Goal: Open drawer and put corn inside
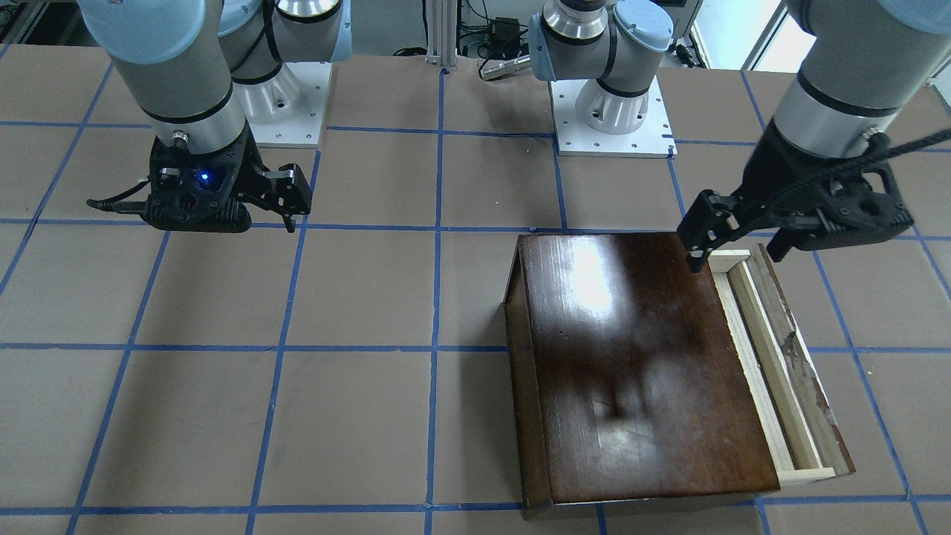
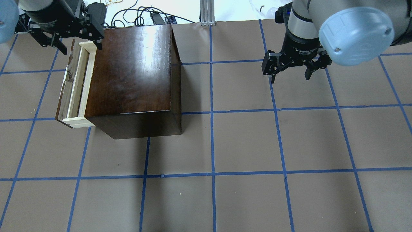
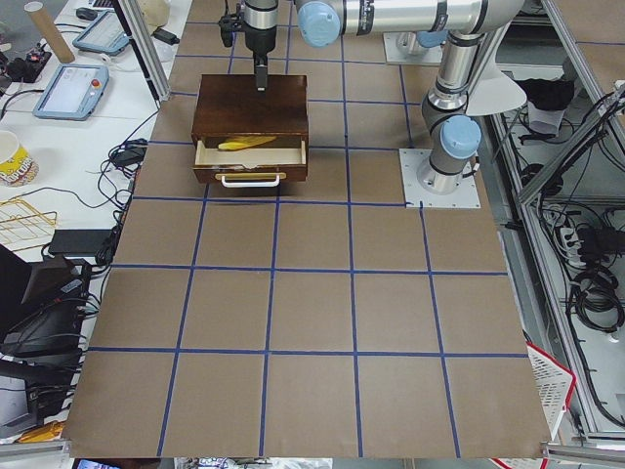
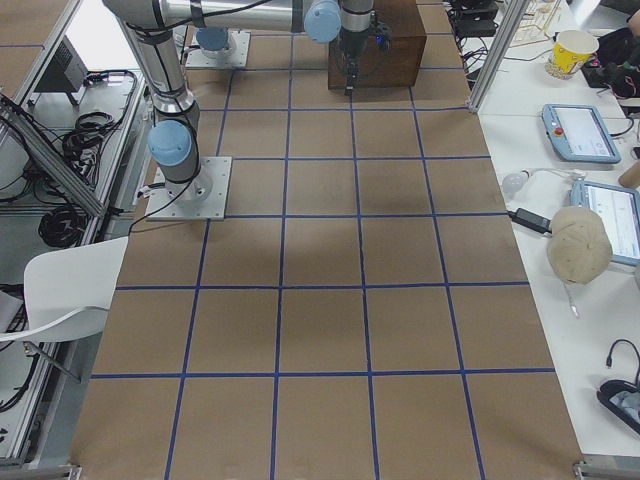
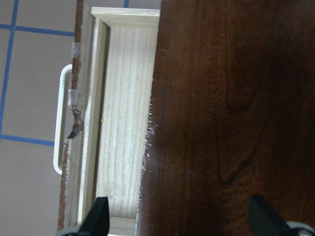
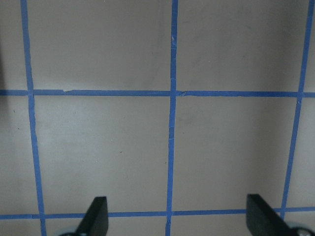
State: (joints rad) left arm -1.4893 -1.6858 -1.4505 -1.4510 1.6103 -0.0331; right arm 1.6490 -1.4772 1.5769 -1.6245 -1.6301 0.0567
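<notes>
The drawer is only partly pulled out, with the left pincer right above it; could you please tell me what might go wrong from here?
1. The open left pincer straddles the seam between the drawer and the box; if lowered, a finger could strike the box's top edge.
2. The corn shows only in the left side view, so checking from above that it lies fully inside may be hard.

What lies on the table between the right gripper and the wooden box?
Only bare table with blue tape lines separates right gripper and wooden box, seen in overhead view.
</notes>
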